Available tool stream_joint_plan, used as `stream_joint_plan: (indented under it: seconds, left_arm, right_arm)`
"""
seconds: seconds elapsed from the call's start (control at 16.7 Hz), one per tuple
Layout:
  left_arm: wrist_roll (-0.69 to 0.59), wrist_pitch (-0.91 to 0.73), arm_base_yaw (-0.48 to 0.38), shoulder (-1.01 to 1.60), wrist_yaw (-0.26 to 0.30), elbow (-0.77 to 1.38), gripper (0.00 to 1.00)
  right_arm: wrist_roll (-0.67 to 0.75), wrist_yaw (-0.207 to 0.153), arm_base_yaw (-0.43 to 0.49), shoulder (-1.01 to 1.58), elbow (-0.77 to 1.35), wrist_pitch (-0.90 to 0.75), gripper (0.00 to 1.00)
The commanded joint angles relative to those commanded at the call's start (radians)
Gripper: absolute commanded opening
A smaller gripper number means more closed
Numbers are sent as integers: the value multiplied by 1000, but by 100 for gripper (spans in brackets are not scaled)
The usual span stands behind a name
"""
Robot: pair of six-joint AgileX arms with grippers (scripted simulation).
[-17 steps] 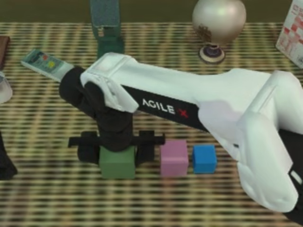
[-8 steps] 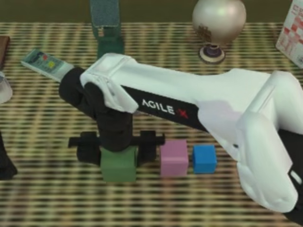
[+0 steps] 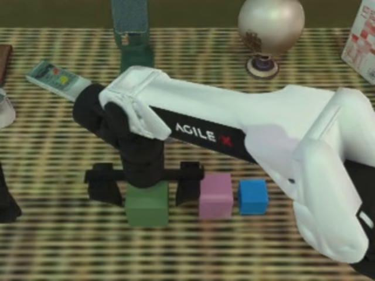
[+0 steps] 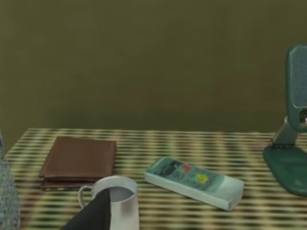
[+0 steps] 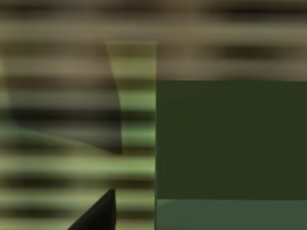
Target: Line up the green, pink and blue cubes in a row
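Down on the woven tabletop the green cube [image 3: 146,205] sits at the left end of a row — the pink cube [image 3: 215,195] beside it to the right, the blue cube [image 3: 253,196] just right of that, near the table's near edge. Above the green cube hangs the right gripper [image 3: 145,182], fingers spread wide on either side and released from it. The left arm is parked at the left edge, fingers' state hidden.

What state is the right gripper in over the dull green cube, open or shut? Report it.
Open. In the top view the right gripper has its black fingers spread wide of the dull green cube, with gaps either side.
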Motion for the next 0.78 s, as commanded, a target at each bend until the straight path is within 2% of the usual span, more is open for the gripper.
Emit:
stream_joint_plan:
  seconds: [0.24,0.6,0.78]
  left_arm:
    - [0,0,0,0,0,0,100]
    - [0,0,0,0,0,0,100]
    - [0,0,0,0,0,0,100]
  right_arm:
    - [0,0,0,3,17,-17,100]
    - [2,0,6,11,250,-243,100]
    - [-1,0,7,7,291,-284,100]
